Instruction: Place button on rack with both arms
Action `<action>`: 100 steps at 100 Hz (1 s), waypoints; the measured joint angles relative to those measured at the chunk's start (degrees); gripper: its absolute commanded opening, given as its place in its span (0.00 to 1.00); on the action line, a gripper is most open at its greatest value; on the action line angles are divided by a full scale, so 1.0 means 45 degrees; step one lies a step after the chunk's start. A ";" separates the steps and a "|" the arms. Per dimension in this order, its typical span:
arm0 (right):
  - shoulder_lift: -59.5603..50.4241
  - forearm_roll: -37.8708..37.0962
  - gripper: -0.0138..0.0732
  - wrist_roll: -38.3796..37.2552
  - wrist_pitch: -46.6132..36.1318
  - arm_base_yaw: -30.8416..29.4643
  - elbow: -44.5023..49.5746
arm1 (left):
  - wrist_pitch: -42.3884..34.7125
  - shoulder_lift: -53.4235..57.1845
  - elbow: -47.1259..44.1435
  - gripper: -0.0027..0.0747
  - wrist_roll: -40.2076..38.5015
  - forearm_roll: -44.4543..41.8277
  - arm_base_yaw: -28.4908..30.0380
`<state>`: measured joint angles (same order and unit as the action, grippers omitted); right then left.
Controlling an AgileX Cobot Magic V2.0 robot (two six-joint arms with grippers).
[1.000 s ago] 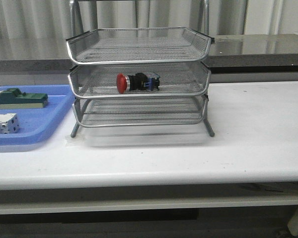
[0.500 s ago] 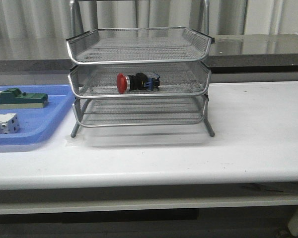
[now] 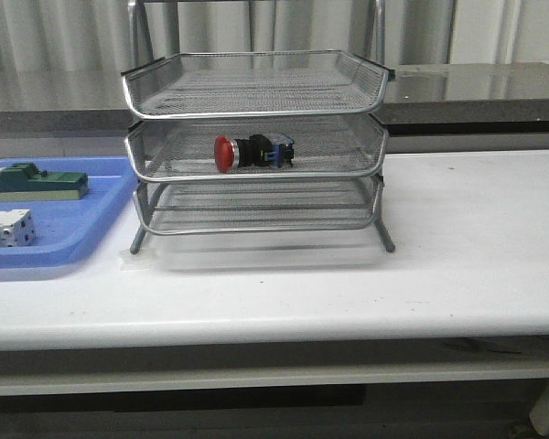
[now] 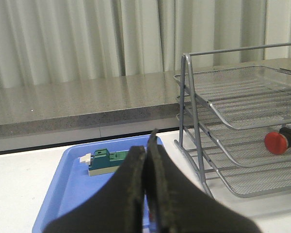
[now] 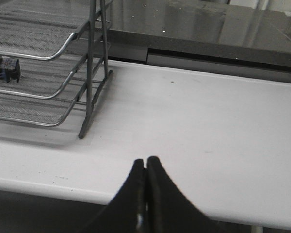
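The button (image 3: 252, 152), with red head, black collar and blue-black block, lies on its side in the middle tier of the silver wire rack (image 3: 256, 187). It also shows in the left wrist view (image 4: 280, 141) and, partly, in the right wrist view (image 5: 5, 68). My left gripper (image 4: 146, 148) is shut and empty, held back from the rack (image 4: 242, 131) over the blue tray. My right gripper (image 5: 145, 161) is shut and empty, near the table's front edge, right of the rack (image 5: 48, 82). Neither arm shows in the front view.
A blue plastic tray (image 3: 82, 233) at the left holds a green flat component (image 3: 37, 181) and a white switch block (image 3: 5, 228). The tray (image 4: 72, 179) and green component (image 4: 109, 161) show in the left wrist view. A grey counter (image 3: 476, 87) runs behind the white table (image 3: 476, 238).
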<state>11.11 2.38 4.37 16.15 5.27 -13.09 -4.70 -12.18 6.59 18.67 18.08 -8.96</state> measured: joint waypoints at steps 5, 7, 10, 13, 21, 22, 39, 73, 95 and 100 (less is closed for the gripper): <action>-0.0517 -0.0290 0.09 -0.0429 -0.0236 0.0000 0.0553 | 0.0000 0.0000 0.0000 0.01 0.0000 0.0000 0.0000; -0.0641 -0.0392 0.09 -0.0595 -0.0322 0.0000 0.0687 | 0.0000 0.0000 0.0000 0.01 0.0000 0.0000 0.0000; -0.0938 -0.0528 0.09 -0.0789 -0.0425 0.0000 0.1017 | 0.0000 0.0000 0.0000 0.01 0.0000 0.0000 0.0000; -0.1170 -0.0598 0.09 -0.0971 -0.0531 0.0000 0.1277 | 0.0000 0.0000 0.0000 0.01 0.0000 0.0000 0.0000; -0.1809 -0.0715 0.09 -0.1242 -0.0691 0.0000 0.1940 | 0.0000 0.0000 0.0000 0.01 0.0000 0.0000 0.0000; -0.1856 -0.0715 0.09 -0.1242 -0.0716 0.0000 0.2051 | 0.0000 0.0000 0.0000 0.01 0.0000 0.0000 0.0000; -0.2575 -0.0740 0.09 -0.1490 -0.1100 0.0000 0.3091 | 0.0000 0.0000 0.0000 0.01 0.0000 0.0000 0.0000; -0.2579 -0.0888 0.09 -0.1515 -0.1324 -0.0048 0.3227 | 0.0000 0.0000 0.0000 0.01 0.0000 0.0000 0.0000; -0.2600 -0.0917 0.09 -0.1515 -0.1334 -0.0078 0.3227 | 0.0000 0.0000 0.0000 0.01 0.0000 0.0000 0.0000; -0.2600 -0.0917 0.09 -0.1515 -0.1334 -0.0078 0.3227 | 0.0000 0.0000 0.0000 0.01 0.0000 0.0000 0.0000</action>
<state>-0.59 -1.75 -2.45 10.15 4.92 1.44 -4.70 -12.18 6.59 18.67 18.08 -8.96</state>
